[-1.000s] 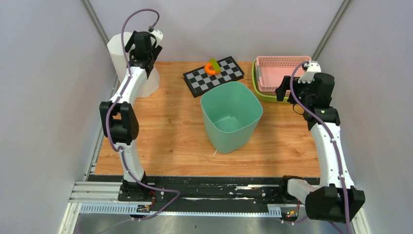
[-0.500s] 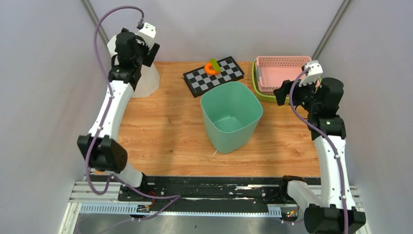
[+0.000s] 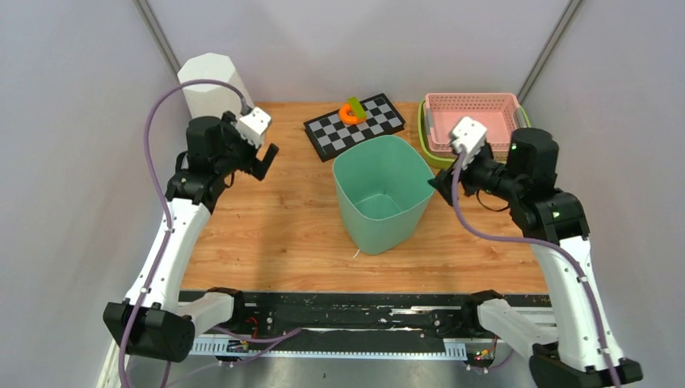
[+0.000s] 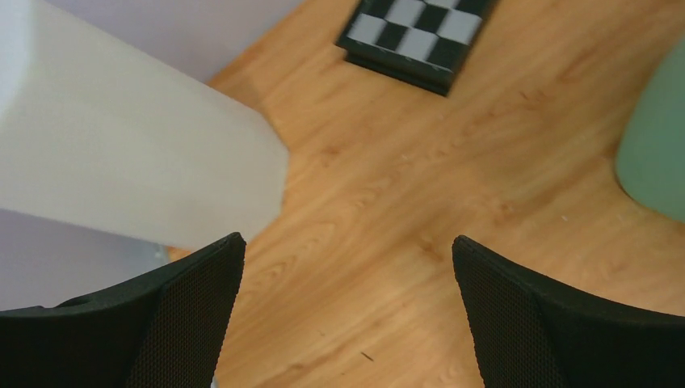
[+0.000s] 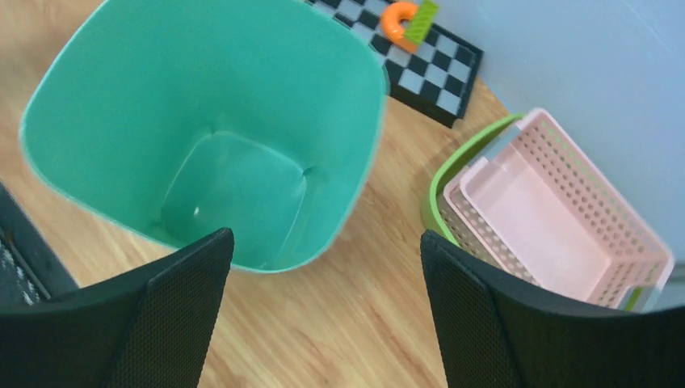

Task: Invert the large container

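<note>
Green large container (image 3: 384,190) stands upright on the surface (image 3: 275,218), mouth up and nothing inside, so the turn-over is judged not yet begun. It sits just ahead of and below the right tool (image 3: 440,187), whose tips hover near the closest wall of the rim without touching. The right wrist view shows that rim passing between the spread fingers (image 5: 170,299). Right tool released, nothing in it. The forearm reaches inward and slightly downward from the near right side, wrist angled toward the rim. This reads as lining up for a pinch on the wall, a sensible hold for tipping a tall, light bin. Left tool (image 3: 265,162) also released and empty, jaws wide. Its arm is folded with the elbow low and the tool pointing across the surface. A white container (image 3: 212,85), closed end up, stands behind and beside it. The green one lies well apart on its far side, only an edge visible in the left wrist view (image 4: 654,145). Beyond both tools: checkerboard (image 3: 354,125) and pink basket (image 3: 472,117), out of the tipping path.
</note>
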### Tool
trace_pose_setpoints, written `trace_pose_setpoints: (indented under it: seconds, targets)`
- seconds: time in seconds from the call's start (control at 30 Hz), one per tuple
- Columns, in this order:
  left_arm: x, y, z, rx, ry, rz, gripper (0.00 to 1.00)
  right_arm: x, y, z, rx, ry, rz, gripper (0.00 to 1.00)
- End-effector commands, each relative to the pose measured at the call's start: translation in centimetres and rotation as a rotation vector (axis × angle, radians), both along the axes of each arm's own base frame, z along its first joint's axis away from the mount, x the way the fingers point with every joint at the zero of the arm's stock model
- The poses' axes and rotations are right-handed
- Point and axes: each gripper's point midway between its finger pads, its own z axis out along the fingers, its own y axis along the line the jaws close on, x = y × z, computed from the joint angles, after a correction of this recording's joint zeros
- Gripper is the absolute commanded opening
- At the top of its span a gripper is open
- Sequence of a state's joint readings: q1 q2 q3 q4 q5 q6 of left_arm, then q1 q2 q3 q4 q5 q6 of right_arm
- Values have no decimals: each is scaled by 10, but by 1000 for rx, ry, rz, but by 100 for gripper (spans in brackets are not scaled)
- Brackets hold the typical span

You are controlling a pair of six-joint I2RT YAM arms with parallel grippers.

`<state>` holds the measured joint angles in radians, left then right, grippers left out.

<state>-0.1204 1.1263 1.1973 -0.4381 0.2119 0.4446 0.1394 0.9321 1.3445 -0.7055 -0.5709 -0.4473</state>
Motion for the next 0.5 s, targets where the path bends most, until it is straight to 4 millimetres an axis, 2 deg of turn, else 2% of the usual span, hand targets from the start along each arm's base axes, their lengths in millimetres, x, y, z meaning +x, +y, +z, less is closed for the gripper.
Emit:
trace_pose_setpoints:
  seconds: [0.0, 0.17, 0.33, 0.47]
  targets:
    - [-37, -28, -36, -30, 87, -192, 100, -28, 6, -36, -339, 1, 90, 88]
    - [-63, -37, -60, 9, 143, -307, 100, -56, 44, -55, -433, -23, 330, 87]
    - [-84, -41, -85, 25, 216, -376, 100, -70, 71, -65, -504, -37, 490, 83]
    - [-99, -45, -101, 19, 247, -424, 100, -80, 91, -86, -597, -53, 614, 82]
